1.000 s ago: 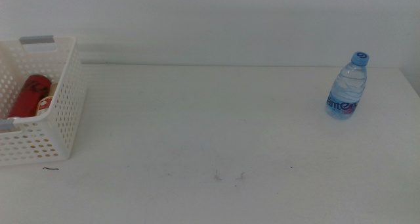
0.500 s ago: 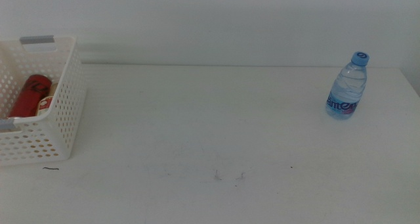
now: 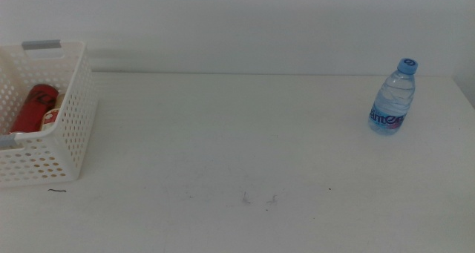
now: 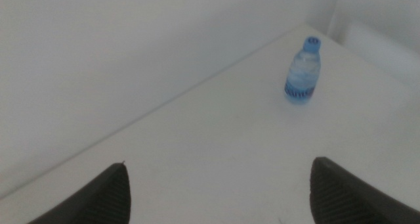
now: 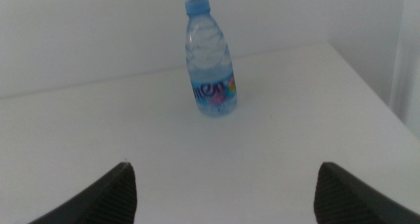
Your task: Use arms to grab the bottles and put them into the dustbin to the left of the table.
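The water bottle (image 5: 210,58) carries a label with lettering, perhaps "anten", too blurred to read surely.

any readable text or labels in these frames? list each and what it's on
Water bottle label: dark lettering on a paler band, only partly visible; too blurred to quote.
Red can in the dustbin: a dark mark on it, unreadable.
Container beside the can: label too small to read.
Nothing readable elsewhere.

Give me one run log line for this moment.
water bottle: upright, far right of table | red can: in dustbin | left gripper: open, empty | right gripper: open, facing bottle
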You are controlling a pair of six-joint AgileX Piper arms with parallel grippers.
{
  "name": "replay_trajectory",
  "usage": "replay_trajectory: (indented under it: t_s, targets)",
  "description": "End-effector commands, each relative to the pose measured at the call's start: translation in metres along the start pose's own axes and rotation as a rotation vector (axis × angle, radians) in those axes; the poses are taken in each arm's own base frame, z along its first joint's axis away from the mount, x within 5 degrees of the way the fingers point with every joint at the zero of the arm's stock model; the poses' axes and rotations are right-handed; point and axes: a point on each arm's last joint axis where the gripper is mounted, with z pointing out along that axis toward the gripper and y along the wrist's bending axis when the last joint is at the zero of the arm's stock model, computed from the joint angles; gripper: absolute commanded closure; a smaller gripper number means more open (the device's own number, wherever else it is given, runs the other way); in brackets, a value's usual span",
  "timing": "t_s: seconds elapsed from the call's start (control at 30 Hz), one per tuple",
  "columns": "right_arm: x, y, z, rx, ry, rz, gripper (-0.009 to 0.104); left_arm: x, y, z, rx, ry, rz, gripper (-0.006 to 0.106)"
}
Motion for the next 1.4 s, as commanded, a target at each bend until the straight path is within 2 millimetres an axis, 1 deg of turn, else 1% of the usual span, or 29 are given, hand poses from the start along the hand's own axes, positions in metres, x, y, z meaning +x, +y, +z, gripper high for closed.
replay_trajectory:
  t_s: [0.0, 0.03, 0.13, 0.17, 0.23, 0.3, 0.43, 0.5, 0.6, 0.67, 0.77, 0.83, 0.93, 1.0, 1.1, 1.37]
  targets:
    - [-0.005, 0.000, 0.000, 0.000, -0.064, -0.013, 0.010, -0.003, 0.000, -0.001, -0.013, -0.035, -0.006, 0.007]
    - [-0.009, 0.001, -0.001, -0.010, -0.109, -0.003, 0.010, -0.004, 0.001, -0.001, -0.018, -0.047, -0.006, 0.007]
    - [-0.024, 0.004, -0.003, -0.027, -0.281, -0.080, 0.010, -0.006, 0.001, -0.001, -0.026, -0.072, -0.007, 0.007]
    - [-0.028, 0.004, -0.001, -0.033, -0.309, -0.065, 0.010, -0.006, 0.002, -0.001, -0.028, -0.077, -0.007, 0.007]
    - [-0.029, 0.004, 0.006, -0.028, -0.269, -0.045, 0.010, -0.007, 0.002, -0.001, -0.029, -0.081, -0.007, 0.007]
    - [-0.029, 0.004, 0.018, -0.019, -0.222, -0.049, 0.010, -0.007, 0.002, -0.001, -0.030, -0.083, -0.007, 0.007]
    - [-0.031, 0.005, 0.041, -0.024, -0.190, -0.104, 0.010, -0.007, 0.002, -0.001, -0.031, -0.085, -0.007, 0.007]
    - [-0.028, 0.006, 0.053, -0.030, -0.165, -0.120, 0.010, -0.007, 0.002, -0.001, -0.031, -0.085, -0.007, 0.007]
    - [-0.019, 0.007, 0.075, -0.052, -0.072, -0.162, 0.010, -0.007, 0.002, -0.001, -0.031, -0.085, -0.007, 0.007]
    - [-0.018, 0.008, 0.090, -0.069, -0.047, -0.180, 0.010, -0.007, 0.002, -0.001, -0.031, -0.085, -0.007, 0.007]
    - [-0.017, 0.008, 0.109, -0.071, -0.046, -0.163, 0.010, -0.007, 0.002, -0.001, -0.029, -0.086, -0.009, 0.007]
    - [-0.016, 0.008, 0.118, -0.076, -0.058, -0.129, 0.010, -0.007, 0.002, -0.001, -0.034, -0.086, -0.006, 0.007]
    - [-0.012, 0.007, 0.131, -0.079, -0.096, -0.151, 0.010, -0.007, 0.003, -0.001, -0.040, -0.084, -0.003, 0.007]
    - [-0.008, 0.005, 0.139, -0.064, -0.087, -0.180, 0.010, -0.007, 0.003, -0.001, -0.040, -0.084, -0.003, 0.007]
    - [-0.002, 0.001, 0.155, -0.029, -0.054, -0.163, 0.010, -0.007, 0.003, -0.001, -0.040, -0.084, -0.003, 0.007]
    - [0.009, -0.002, 0.214, -0.013, -0.015, -0.156, 0.010, -0.007, 0.003, -0.001, -0.040, -0.084, -0.003, 0.007]
